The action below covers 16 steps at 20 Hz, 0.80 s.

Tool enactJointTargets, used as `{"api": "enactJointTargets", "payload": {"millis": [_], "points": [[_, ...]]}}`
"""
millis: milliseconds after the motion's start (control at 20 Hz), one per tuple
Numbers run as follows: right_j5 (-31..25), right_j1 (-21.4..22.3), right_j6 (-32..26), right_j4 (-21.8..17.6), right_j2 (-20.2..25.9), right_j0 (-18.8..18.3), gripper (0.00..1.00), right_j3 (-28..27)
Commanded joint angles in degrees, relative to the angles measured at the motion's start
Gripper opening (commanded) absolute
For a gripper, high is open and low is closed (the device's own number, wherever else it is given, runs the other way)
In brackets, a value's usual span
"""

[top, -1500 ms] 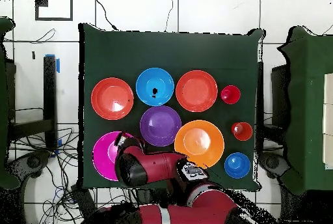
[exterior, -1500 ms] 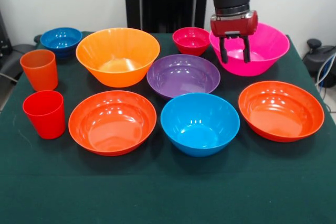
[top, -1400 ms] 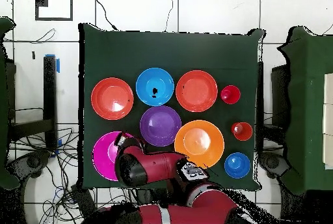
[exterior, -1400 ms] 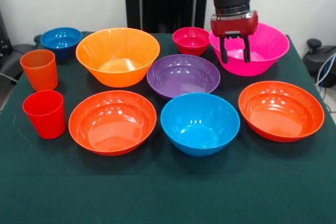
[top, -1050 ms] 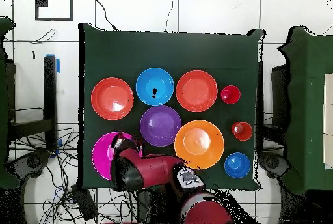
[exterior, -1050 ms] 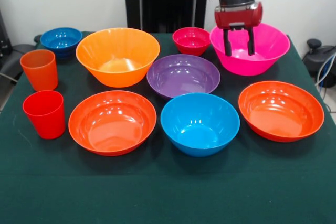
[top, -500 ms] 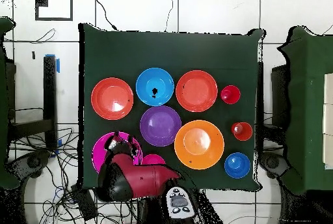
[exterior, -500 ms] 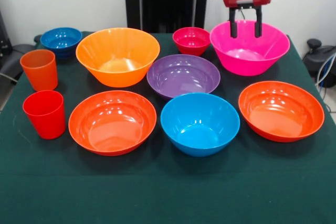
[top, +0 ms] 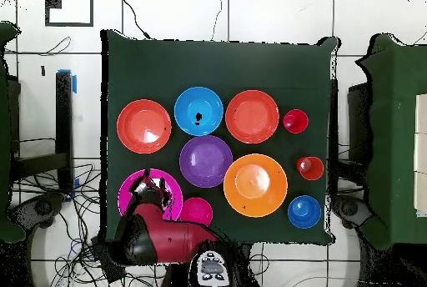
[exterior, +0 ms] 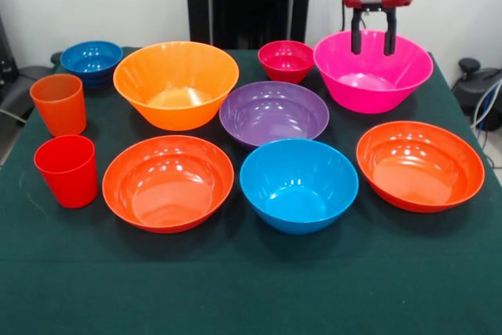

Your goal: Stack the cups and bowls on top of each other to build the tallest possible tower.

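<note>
Pincer (exterior: 372,43) hangs empty, fingers apart, above large pink bowl (exterior: 373,73) at the tabletop's (exterior: 251,288) back edge. Bowl looks light, stiff and glossy, likely slippery; pinching its thin rim seems best.

Count on table: 10 items.
Bowls, 8: large pink bowl (exterior: 372,72), large orange bowl (exterior: 176,84), 2 shallow red-orange bowls (exterior: 168,183) (exterior: 420,165), purple bowl (exterior: 274,113), light blue bowl (exterior: 298,184), small dark blue bowl (exterior: 91,60), small crimson bowl (exterior: 285,60).
Cups, 2: translucent orange cup (exterior: 59,104), solid red cup (exterior: 67,170).
Nothing stacked: all 10 stand singly.
</note>
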<state>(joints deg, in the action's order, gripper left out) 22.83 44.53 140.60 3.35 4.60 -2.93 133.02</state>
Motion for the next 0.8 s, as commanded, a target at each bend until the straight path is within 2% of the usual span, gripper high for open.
{"api": "enactJointTargets", "payload": {"millis": [50,450,800], "points": [[9.45,-8.17,22.09,5.86,1.69,1.99,1.00,4.40],[17.76,-16.53,29.72,6.57,3.52,5.38,1.00,1.51],[19.95,-21.24,33.41,6.74,4.43,7.01,1.00,-1.78]]}}
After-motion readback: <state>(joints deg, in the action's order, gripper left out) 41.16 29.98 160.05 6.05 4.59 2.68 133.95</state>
